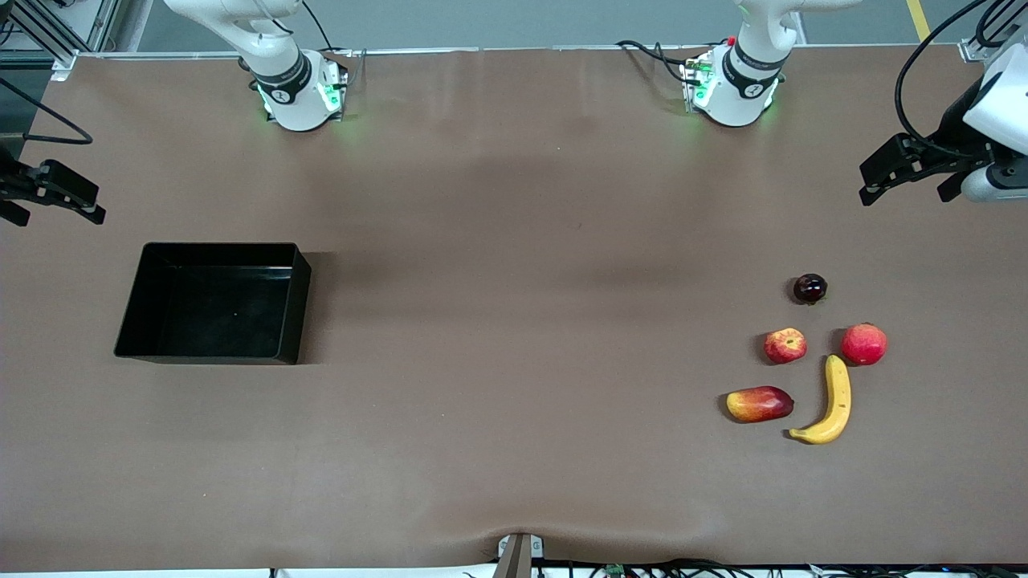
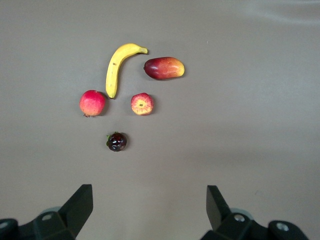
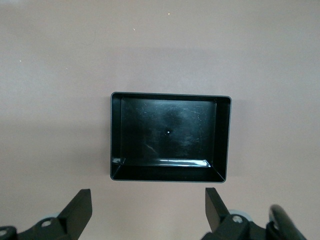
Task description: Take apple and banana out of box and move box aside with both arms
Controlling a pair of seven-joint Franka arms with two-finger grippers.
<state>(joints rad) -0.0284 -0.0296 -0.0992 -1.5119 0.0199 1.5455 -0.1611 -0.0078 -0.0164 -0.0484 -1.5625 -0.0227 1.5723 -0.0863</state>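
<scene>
The yellow banana (image 1: 833, 399) (image 2: 116, 68) and the small red apple (image 1: 785, 345) (image 2: 142, 104) lie on the brown table toward the left arm's end. The black box (image 1: 294, 305) (image 3: 167, 173) stands empty toward the right arm's end. My left gripper (image 1: 903, 193) (image 2: 150, 205) hangs open over bare table at the left arm's end, apart from the fruits, nothing between its fingers. My right gripper (image 1: 58, 213) (image 3: 148, 207) hangs open over bare table at the right arm's end, apart from the box, also holding nothing.
A larger red round fruit (image 1: 864, 343) lies beside the banana's tip. A red-and-yellow mango (image 1: 759, 404) lies beside the banana, nearer the front camera than the apple. A small dark fruit (image 1: 809, 287) sits farther from the camera than the apple.
</scene>
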